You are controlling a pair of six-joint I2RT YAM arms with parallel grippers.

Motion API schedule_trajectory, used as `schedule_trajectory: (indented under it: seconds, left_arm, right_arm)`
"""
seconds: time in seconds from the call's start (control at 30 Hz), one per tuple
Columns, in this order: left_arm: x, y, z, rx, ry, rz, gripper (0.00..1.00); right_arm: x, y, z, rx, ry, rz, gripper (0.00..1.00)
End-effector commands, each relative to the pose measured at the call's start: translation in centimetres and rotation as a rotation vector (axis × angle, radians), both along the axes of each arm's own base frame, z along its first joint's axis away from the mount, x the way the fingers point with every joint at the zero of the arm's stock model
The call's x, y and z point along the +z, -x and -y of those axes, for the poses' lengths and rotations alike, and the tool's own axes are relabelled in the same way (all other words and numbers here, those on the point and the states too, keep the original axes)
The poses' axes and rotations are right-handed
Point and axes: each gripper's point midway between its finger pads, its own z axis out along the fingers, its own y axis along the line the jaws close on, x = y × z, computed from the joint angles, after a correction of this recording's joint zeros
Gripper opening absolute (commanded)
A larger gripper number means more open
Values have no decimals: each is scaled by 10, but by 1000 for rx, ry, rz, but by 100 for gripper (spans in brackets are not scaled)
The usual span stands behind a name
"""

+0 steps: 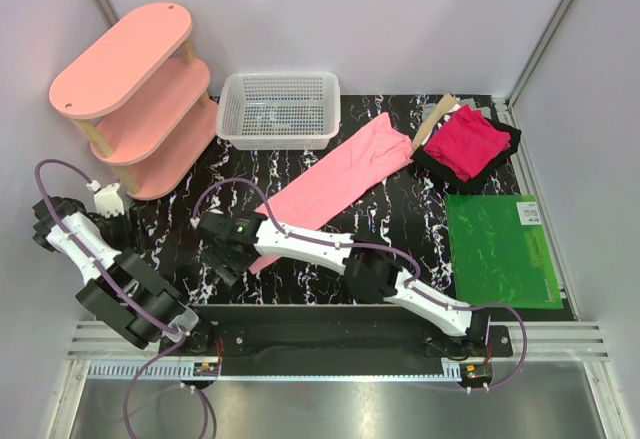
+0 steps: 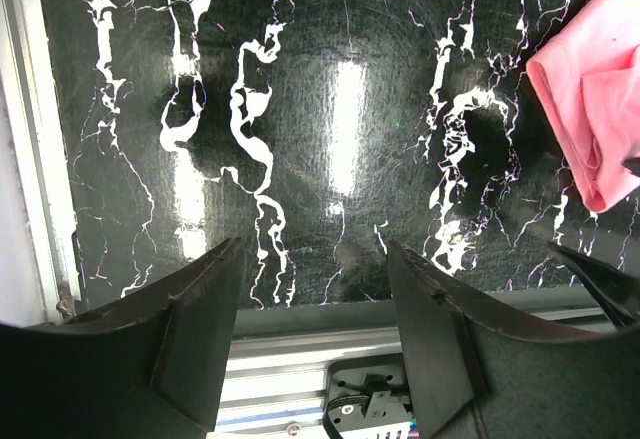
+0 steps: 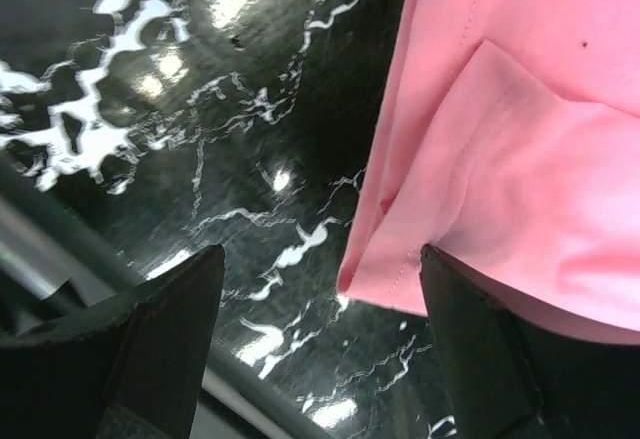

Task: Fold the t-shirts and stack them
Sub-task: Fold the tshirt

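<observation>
The nearer t-shirt (image 1: 340, 174) lies on the table (image 1: 400, 221) with its near corner between the fingers of the right claw (image 1: 226, 262), and it stretches from there away to the far right. Behind this claw stands the basket (image 1: 280, 141), and behind it to the left the shelf unit (image 1: 130, 59). Well to its right lies the mat (image 1: 500, 249), with the other t-shirt (image 1: 468, 142) behind the mat.

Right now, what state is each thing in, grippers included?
Pink t-shirt: folded to a long strip, lying flat.
Red t-shirt: bunched on black cloth, apart.
Basket: upright, looks empty.
Left gripper: open, empty.
Right gripper: open, at pink t-shirt's near corner.
</observation>
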Motion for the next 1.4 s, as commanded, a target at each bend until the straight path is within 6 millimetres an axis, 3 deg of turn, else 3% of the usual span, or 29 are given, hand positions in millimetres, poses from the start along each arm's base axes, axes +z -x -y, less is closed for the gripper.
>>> schedule_trajectory:
  seconds: [0.0, 0.13, 0.23, 0.33, 0.43, 0.53, 0.67, 0.8, 1.0, 1.1, 1.37]
  left_arm:
    - [0, -3, 1, -37, 8, 34, 64]
    - [-3, -1, -1, -38, 18, 26, 64]
    - [-5, 0, -3, -40, 24, 24, 64]
    - [-9, 0, -5, -40, 35, 18, 64]
    - [-12, 0, -7, -37, 49, 13, 63]
    - [-14, 0, -9, -35, 61, 10, 63]
    - [-16, 0, -8, -35, 72, 8, 63]
    - [-16, 1, -8, -36, 70, 9, 63]
    - [-12, 2, -9, -34, 60, 23, 63]
    - [-11, 2, -7, -40, 67, 30, 63]
    - [-13, 4, -3, -50, 74, 27, 63]
  right_arm:
    - [8, -19, -13, -23, -36, 89, 86]
    - [4, -24, -15, -19, -29, 117, 84]
    - [12, -24, -13, -22, -36, 117, 82]
    - [27, -20, -6, -27, -39, 104, 80]
    - [59, -8, -2, -9, -80, 71, 80]
    - [78, -5, 0, -3, -105, 66, 80]
    - [89, -8, -6, 14, -135, 88, 83]
    - [79, -20, -13, 10, -124, 136, 85]
    - [30, -38, -17, 20, -44, 202, 85]
    - [18, -43, -21, 21, -40, 215, 84]
    - [7, -61, -19, -1, -19, 281, 84]
